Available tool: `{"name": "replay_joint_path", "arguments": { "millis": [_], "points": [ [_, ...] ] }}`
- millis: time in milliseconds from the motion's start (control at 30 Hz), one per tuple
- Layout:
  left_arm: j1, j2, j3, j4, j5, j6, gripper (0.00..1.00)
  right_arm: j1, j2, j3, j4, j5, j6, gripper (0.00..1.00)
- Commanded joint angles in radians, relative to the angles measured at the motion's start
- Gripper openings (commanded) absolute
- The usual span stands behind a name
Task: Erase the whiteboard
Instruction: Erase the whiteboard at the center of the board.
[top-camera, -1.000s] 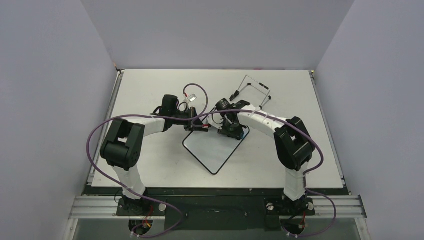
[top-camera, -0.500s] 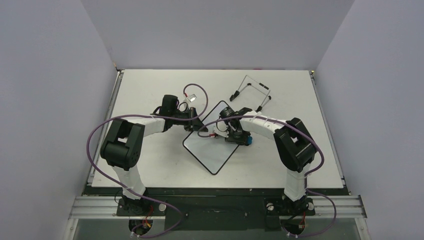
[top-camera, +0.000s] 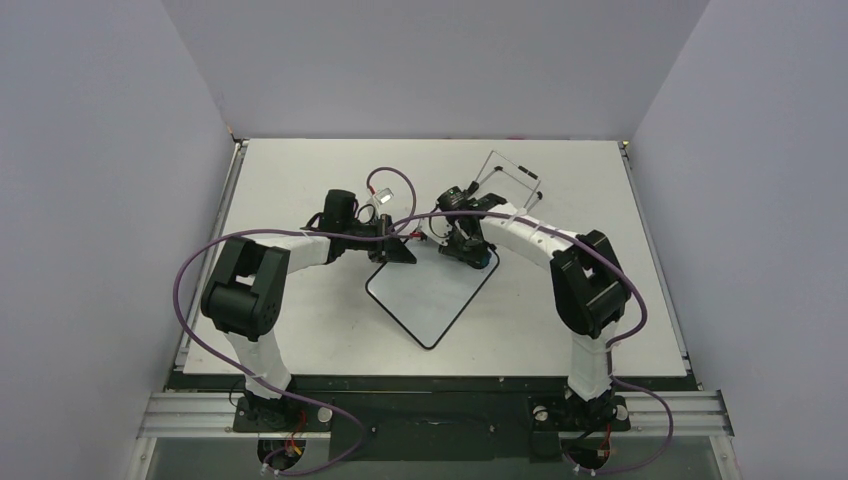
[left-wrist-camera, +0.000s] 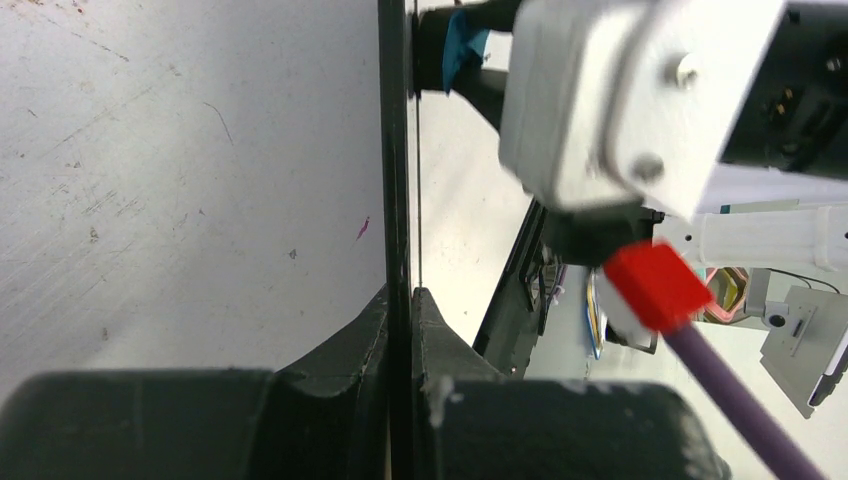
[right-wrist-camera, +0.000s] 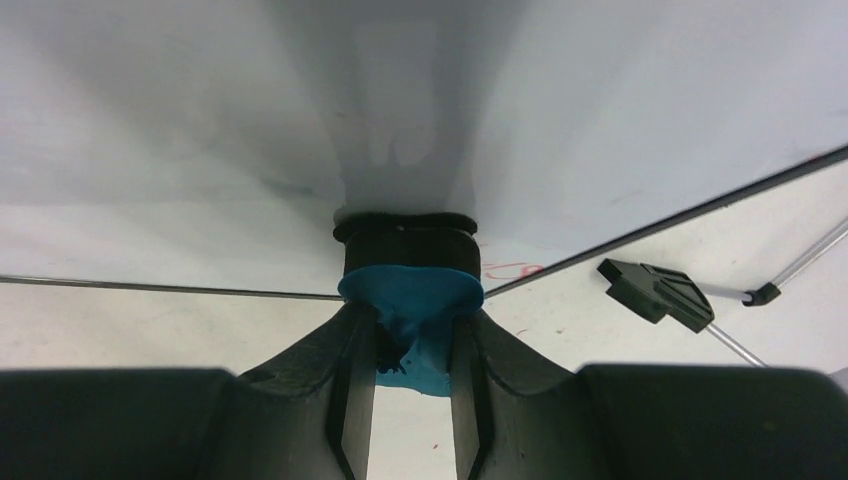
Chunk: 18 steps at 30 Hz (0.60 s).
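The whiteboard (top-camera: 430, 295) lies as a diamond on the table, white with a thin black rim. My left gripper (top-camera: 398, 250) is shut on its left rim (left-wrist-camera: 395, 150), seen edge-on between the fingers in the left wrist view. My right gripper (top-camera: 468, 248) is shut on the blue eraser (top-camera: 484, 258) over the board's right corner. In the right wrist view the eraser (right-wrist-camera: 410, 285) is pressed, black felt down, on the whiteboard (right-wrist-camera: 300, 120). Faint red marks (right-wrist-camera: 510, 270) show beside it near the rim. The right gripper (right-wrist-camera: 412, 318) holds it by its waist.
The thin wire easel stand (top-camera: 510, 175) lies on the table just behind the right gripper; one black foot of it (right-wrist-camera: 655, 290) shows close to the board's rim. Purple cables loop off both arms. Grey walls enclose the table on three sides.
The right gripper with the eraser swept toward the board's right edge half a second ago, then back up to the right corner. The left gripper has kept its hold and not moved.
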Motion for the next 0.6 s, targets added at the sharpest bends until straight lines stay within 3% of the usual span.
{"name": "replay_joint_path", "arguments": {
  "millis": [0, 300, 567],
  "points": [
    [-0.019, -0.040, 0.033, 0.032, 0.069, 0.025, 0.00, -0.047, 0.046, -0.021, 0.080, 0.076, -0.001, 0.00],
    [-0.019, -0.036, 0.042, 0.032, 0.071, 0.025, 0.00, -0.028, -0.033, -0.201, 0.073, 0.002, -0.078, 0.00],
    [-0.019, -0.036, 0.041, 0.022, 0.070, 0.031, 0.00, 0.045, -0.058, -0.131, 0.071, -0.074, -0.031, 0.00]
  ]
}}
